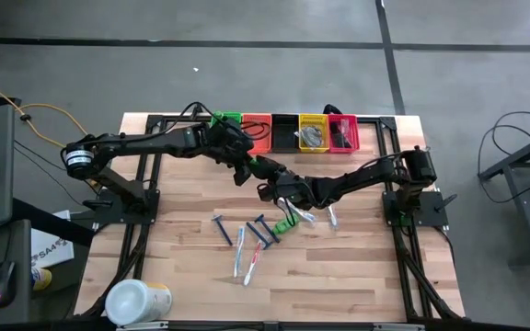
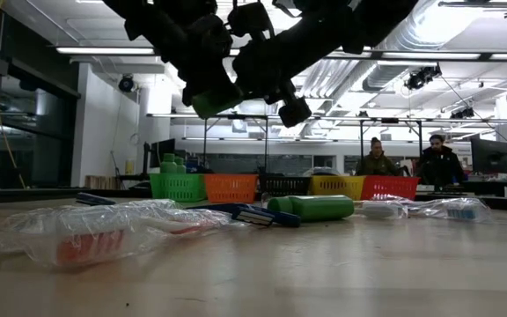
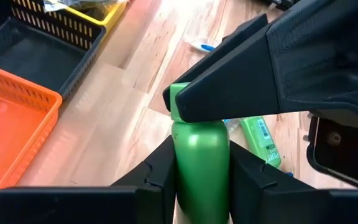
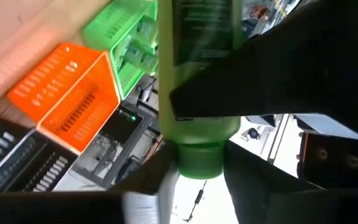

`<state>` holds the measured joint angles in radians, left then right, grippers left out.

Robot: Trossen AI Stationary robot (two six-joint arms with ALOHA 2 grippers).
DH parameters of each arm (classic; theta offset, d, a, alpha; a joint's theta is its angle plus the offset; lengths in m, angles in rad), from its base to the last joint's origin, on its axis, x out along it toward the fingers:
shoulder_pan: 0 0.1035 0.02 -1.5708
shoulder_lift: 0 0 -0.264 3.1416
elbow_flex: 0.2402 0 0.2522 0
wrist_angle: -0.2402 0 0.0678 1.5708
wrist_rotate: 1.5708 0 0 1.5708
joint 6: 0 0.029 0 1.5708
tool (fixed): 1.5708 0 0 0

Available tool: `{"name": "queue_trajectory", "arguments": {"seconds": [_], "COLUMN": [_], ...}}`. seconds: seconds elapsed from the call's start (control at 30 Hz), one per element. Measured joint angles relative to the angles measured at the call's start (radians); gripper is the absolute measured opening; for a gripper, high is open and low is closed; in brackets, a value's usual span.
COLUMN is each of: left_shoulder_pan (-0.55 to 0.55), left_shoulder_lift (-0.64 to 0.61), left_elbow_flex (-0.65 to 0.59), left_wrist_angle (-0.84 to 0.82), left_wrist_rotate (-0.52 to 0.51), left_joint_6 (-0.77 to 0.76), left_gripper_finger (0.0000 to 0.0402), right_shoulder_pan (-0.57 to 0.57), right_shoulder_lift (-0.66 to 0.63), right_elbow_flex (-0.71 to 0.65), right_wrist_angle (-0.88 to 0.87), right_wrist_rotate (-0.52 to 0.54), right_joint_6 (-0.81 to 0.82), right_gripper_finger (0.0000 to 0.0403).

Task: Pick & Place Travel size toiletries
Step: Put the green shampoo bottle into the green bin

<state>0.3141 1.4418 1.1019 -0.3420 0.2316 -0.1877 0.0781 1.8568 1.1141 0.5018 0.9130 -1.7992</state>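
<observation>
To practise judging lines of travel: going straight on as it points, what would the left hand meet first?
Probably the right hand, gripping the cap end of the green bottle that the left hand holds too.

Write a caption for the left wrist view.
Both hands clamp one green bottle above the table, mid-handover, near the orange bin.

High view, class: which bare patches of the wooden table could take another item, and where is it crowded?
Bare: the wooden table right of the toothbrushes, and between the white tub and the razors. Crowded: the middle, around the green bottle.
</observation>
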Motion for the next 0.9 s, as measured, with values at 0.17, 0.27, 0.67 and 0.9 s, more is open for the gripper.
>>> {"name": "queue_trajectory", "arguments": {"seconds": [0.17,0.27,0.67,0.9], "left_shoulder_pan": [0.0,-0.001,0.0,0.021], "left_shoulder_lift": [0.0,0.001,-0.024,-0.029], "left_elbow_flex": [0.0,0.0,-0.05,-0.215], "left_wrist_angle": [-0.009,-0.019,0.05,0.311], "left_wrist_rotate": [0.004,-0.033,-0.376,-0.529], "left_joint_6": [0.011,0.027,0.079,0.1], "left_gripper_finger": [0.0092,0.0091,0.009,0.009], "right_shoulder_pan": [0.001,0.001,-0.002,-0.032], "right_shoulder_lift": [0.0,-0.002,-0.093,-0.297], "right_elbow_flex": [0.0,0.001,0.001,0.001], "right_wrist_angle": [0.018,0.019,-0.035,-0.325], "right_wrist_rotate": [-0.012,0.027,0.214,0.18], "right_joint_6": [0.076,0.132,0.474,0.853], "right_gripper_finger": [0.0189,0.023,0.0274,0.0274]}}
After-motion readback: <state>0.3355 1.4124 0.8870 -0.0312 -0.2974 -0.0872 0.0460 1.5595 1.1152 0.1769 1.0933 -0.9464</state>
